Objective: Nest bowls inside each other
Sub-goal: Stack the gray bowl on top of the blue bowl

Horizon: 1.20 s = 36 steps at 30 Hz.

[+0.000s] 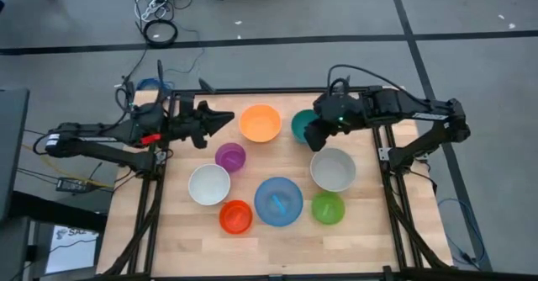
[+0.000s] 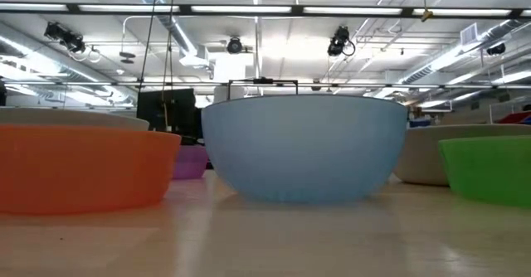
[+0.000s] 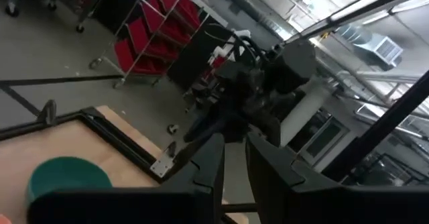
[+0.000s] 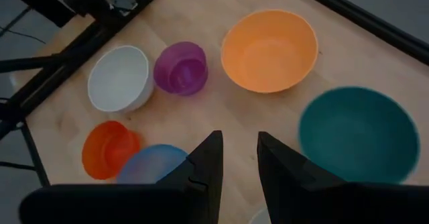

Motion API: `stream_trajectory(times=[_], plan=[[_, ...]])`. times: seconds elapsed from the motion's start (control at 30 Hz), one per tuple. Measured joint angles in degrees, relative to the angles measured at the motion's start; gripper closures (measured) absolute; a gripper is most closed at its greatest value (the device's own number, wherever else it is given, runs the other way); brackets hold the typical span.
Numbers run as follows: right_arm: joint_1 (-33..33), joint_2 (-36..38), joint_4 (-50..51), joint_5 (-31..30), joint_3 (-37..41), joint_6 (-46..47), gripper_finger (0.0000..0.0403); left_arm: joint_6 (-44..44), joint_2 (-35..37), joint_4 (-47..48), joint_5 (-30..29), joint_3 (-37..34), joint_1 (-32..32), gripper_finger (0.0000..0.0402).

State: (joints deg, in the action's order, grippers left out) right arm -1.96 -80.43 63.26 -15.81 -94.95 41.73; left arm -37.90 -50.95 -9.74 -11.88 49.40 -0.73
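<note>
Bowls (image 1: 278, 201) are spread singly on the table (image 1: 261, 239), none nested; left gripper (image 1: 220, 119) and right gripper (image 1: 314, 136) are held raised, narrowly parted, empty.

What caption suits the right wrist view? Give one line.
Right gripper, empty, above orange plastic bowl, teal bowl, purple bowl and white bowl.

Lab/warehouse: exposed ducts (image 2: 178, 36), red-bin racks (image 3: 151, 33)

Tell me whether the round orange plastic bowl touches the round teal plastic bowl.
Apart. The right wrist view shows bare wood between the orange bowl and the teal bowl.
</note>
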Motion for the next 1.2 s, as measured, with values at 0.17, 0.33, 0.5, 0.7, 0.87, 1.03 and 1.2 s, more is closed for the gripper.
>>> stream_trajectory(times=[0.17,0.33,0.5,0.7,0.87,1.03,1.2], plan=[[1.2,-1.0,-3.6,2.4,0.1,-1.2,0.0320,0.9,-1.8,9.3,1.8,3.4,0.0,0.0330],[3.5,-1.9,0.3,6.2,0.1,-4.3,0.0294,4.9,-5.3,21.9,7.3,10.6,0.0,0.0327],[6.1,-2.2,9.6,6.5,0.1,-4.5,0.0256,7.6,-9.8,36.2,9.6,18.3,0.0,0.0307],[9.4,-2.1,27.4,5.9,0.3,-5.0,0.0212,10.9,-15.4,55.6,8.5,27.1,0.0,0.0281],[11.4,-0.5,26.7,7.6,4.4,-4.3,0.0198,12.2,-18.6,69.3,5.3,31.1,0.0,0.0280],[11.9,-0.8,26.6,8.4,11.0,-1.9,0.0203,11.1,-19.4,76.3,4.6,31.2,0.0,0.0280],[11.5,-1.0,26.1,8.5,19.7,-1.7,0.0203,10.6,-19.4,76.4,4.6,31.3,0.0,0.0280]])
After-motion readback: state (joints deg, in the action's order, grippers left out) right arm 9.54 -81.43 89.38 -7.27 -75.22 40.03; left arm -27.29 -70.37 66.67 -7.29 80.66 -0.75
